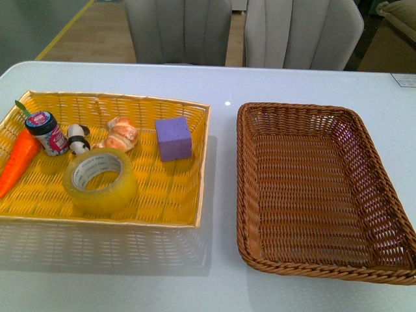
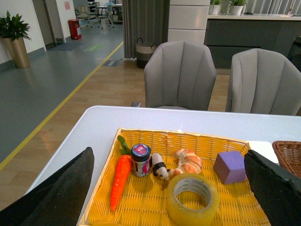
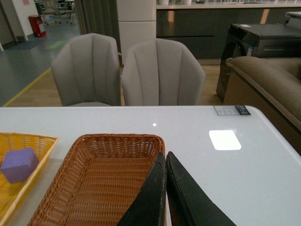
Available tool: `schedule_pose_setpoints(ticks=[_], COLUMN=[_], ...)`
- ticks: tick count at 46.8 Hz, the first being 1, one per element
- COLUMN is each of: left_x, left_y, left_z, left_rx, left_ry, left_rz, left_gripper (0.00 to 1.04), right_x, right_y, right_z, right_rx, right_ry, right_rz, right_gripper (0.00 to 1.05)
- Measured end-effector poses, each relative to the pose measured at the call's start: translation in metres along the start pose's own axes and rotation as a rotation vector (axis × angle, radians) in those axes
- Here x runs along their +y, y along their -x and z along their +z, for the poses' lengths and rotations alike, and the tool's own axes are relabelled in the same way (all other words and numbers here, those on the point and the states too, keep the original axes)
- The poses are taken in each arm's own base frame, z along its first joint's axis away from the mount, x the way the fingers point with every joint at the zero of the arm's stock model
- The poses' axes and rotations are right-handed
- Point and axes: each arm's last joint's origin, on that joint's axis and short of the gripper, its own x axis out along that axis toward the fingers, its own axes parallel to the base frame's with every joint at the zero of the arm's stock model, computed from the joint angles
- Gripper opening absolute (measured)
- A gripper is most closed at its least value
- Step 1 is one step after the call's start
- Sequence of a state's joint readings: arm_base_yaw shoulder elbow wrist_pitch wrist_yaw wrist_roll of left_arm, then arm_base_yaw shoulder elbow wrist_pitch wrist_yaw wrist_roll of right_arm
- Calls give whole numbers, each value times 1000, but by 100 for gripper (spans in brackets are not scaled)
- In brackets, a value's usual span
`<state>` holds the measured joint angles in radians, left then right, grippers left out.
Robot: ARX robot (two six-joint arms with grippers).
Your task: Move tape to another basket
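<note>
At lower left in the front view, the tape (image 1: 101, 181) lies flat in the yellow basket (image 1: 117, 97), so we hold our left jaws spread wide facing it, right jaws pressed together by the brown basket (image 1: 312, 195).

Front camera looks down on the table (image 1: 221, 81); both wrist cameras look across it toward chairs (image 2: 181, 75)

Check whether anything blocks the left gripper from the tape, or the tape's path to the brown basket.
Nothing lies on the tape or between it and the open left gripper. Toward the brown basket, only its own rim and the yellow basket's side wall stand in the way; the purple cube sits farther back, off that line.
</note>
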<state>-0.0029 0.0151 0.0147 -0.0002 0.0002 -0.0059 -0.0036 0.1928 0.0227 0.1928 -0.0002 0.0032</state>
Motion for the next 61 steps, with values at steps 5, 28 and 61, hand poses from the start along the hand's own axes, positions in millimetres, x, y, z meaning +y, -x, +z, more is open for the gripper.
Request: schedule_pose_setpoints(ticks=[5, 28, 61], left_x=[0, 0, -12], left_y=[0, 0, -164], left_z=[0, 0, -42], left_rx=[0, 0, 596], left_ry=[0, 0, 67], left_rz=[0, 0, -47], left_gripper=[96, 96, 96], right_x=[0, 0, 0], right_y=[3, 13, 13], right_z=[-1, -3, -3], right_rx=[4, 4, 3], right_ry=[0, 0, 0], right_rz=[0, 0, 1], right_gripper=[2, 38, 96])
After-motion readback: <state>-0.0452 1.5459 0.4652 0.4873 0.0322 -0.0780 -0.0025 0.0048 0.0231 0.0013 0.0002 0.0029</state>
